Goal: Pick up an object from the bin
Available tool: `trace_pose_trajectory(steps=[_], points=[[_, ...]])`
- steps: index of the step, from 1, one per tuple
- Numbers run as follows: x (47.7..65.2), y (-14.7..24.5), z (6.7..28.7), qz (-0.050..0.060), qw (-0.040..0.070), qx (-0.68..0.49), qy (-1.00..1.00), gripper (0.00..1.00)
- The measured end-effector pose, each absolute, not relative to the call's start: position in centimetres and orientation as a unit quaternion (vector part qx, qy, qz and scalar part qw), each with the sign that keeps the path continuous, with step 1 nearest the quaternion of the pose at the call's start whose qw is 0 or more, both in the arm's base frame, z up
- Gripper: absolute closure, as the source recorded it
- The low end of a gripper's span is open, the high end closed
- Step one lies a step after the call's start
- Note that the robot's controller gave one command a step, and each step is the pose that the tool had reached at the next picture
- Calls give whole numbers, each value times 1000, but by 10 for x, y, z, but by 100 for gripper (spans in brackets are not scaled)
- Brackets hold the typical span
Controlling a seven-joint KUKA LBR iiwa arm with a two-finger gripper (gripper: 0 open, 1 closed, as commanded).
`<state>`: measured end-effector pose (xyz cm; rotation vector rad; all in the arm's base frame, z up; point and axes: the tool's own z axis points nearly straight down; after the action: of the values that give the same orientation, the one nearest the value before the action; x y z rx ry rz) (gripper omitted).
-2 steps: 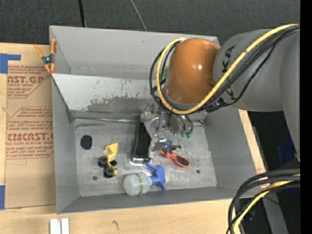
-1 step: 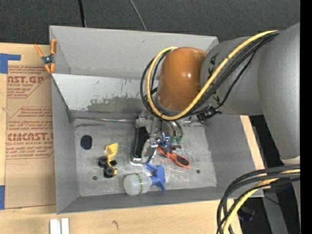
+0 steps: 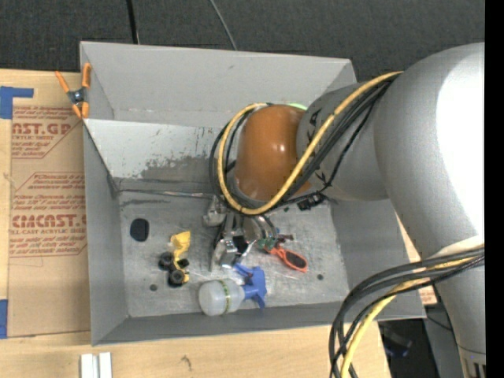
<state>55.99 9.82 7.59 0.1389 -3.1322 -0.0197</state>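
Camera view: the gripper (image 3: 232, 246) is set low just up-frame of the blue plastic piece (image 3: 252, 282), presumably to work the cluster there, with the white bottle (image 3: 214, 298) just beside that piece's left and the red-handled pliers (image 3: 290, 258) to its upper right; the gripper's opening cannot be told.

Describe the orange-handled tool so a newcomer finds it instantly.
Find the grey bin, then the gripper near its floor's middle. Just right of it in the view lies a small tool with orange handles. No other loose thing is orange: the blue piece and white rounded thing lie nearer the front wall.
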Motion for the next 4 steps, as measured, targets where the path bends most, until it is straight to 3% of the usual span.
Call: trace_pose_trajectory(steps=[1, 2, 3, 4], points=[[560, 98, 76, -6, 3, 44, -999, 100], [557, 90, 114, -1, 2, 43, -999, 100], [559, 87, 137, -1, -6, 50, -999, 100], [556, 84, 153, 0, 6, 44, -999, 100]])
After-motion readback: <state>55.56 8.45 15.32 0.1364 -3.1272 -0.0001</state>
